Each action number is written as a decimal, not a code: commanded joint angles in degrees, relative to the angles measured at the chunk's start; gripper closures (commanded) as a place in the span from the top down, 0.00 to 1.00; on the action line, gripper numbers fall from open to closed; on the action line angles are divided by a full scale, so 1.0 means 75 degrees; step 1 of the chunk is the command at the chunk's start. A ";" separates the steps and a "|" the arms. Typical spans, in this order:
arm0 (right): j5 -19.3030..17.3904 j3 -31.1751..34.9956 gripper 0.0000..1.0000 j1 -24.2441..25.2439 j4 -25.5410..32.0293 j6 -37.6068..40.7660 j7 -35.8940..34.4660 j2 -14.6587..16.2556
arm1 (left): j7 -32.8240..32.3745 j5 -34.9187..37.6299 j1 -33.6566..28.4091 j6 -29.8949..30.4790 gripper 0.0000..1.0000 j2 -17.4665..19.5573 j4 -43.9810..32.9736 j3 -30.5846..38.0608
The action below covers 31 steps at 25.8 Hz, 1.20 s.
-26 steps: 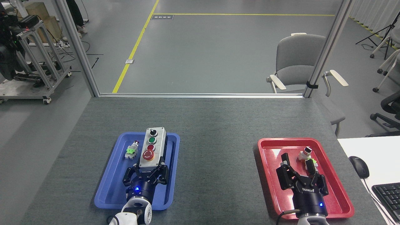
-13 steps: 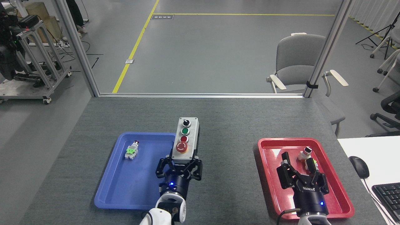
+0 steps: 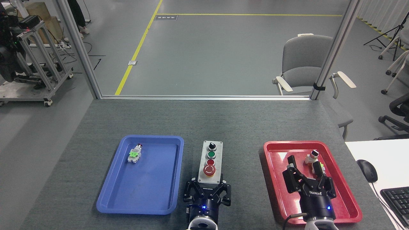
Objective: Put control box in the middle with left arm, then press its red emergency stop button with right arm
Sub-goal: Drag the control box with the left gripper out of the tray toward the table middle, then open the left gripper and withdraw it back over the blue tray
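Two trays flanked the control box (image 3: 211,162), which was held above the bare tabletop (image 3: 223,121) between them. The left end effector (image 3: 207,191) clasped its near end. The right end effector (image 3: 305,174) hung released over the red tray (image 3: 346,198).

The control box (image 3: 211,163) is now out of the blue tray (image 3: 140,175) and sits over the bare tabletop (image 3: 239,127) between the two trays, carried rightward and nearer the robot than half a second ago. The left gripper (image 3: 207,194) travels with it, its fingers still clasped around the box's near end.
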State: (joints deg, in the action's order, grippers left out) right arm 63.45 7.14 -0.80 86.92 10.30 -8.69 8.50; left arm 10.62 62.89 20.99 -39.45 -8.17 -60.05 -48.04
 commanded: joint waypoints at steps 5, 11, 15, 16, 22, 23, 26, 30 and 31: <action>-0.0011 0.0008 1.00 0.0002 -0.0011 -0.0003 -0.0001 -0.0009 | 0.0096 -0.0287 0.0002 -0.0658 0.00 -0.0001 0.0401 -0.0497; 0.0000 -0.0003 1.00 0.0002 -0.0011 -0.0014 -0.0001 0.0003 | 0.0120 -0.0416 0.0002 -0.0881 0.00 -0.0001 0.0448 -0.0614; -0.0047 0.0020 1.00 -0.0022 -0.0011 -0.0014 0.0011 0.0003 | 0.0296 -0.0744 0.0002 -0.0717 0.00 -0.0001 0.0600 -0.0614; -0.0047 0.0032 1.00 -0.0034 -0.0011 -0.0026 -0.0001 0.0026 | 0.0342 -0.0756 0.0002 -0.0682 0.00 -0.0001 0.0600 -0.0614; -0.0070 0.0032 1.00 -0.0045 -0.0011 -0.0061 -0.0001 0.0120 | 0.0448 -0.0779 0.0002 -0.0412 0.61 0.0011 0.0577 -0.0614; -0.0058 0.0032 1.00 -0.0045 -0.0023 -0.0061 -0.0001 0.0120 | 0.0448 -0.0779 0.0002 -0.0424 0.74 0.0011 0.0577 -0.0614; -0.0035 0.0020 1.00 -0.0057 -0.0047 -0.0049 -0.0001 0.0120 | 0.0495 -0.0768 0.0002 -0.0447 0.94 0.0011 0.0541 -0.0614; 0.0000 0.0008 1.00 -0.0115 -0.0199 -0.0003 -0.0013 0.0144 | 0.0753 -0.0756 0.0002 -0.0447 0.99 -0.0001 0.0471 -0.0626; 0.0000 -0.0003 1.00 -0.0174 -0.0222 0.0009 -0.0013 0.0167 | 0.0788 -0.0756 0.0002 -0.0494 0.99 -0.0001 0.0413 -0.0626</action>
State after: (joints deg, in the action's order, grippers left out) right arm 63.34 7.26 -1.43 85.90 9.91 -8.76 9.51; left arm 15.50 57.14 21.02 -42.71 -8.12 -56.36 -52.66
